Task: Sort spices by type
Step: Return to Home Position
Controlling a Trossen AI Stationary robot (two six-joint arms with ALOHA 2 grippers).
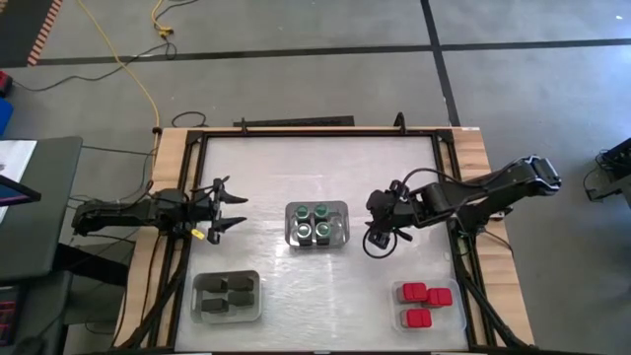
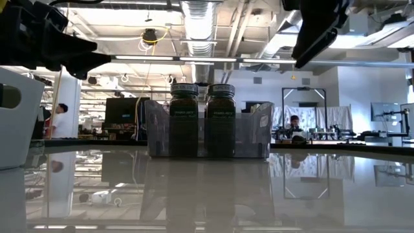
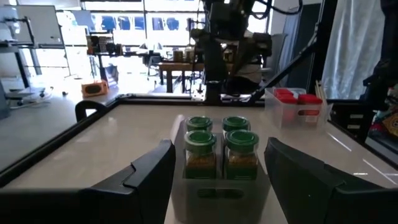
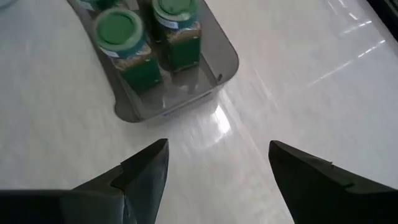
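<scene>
My left gripper near table left edge, fingers spread, nothing held. My right gripper just right of centre tray, fingers spread, empty. Four green jars upright in that tray, two by two: round green lids, brownish fill, green labels. Dark cans in left tray, high view lower left. Red boxes in right tray, lower right

Green lids bright on the brown-filled jars | red tops on the boxy spices | black cans in a grey bin | glossy white tabletop | yellow cable snaking over grey floor
</scene>
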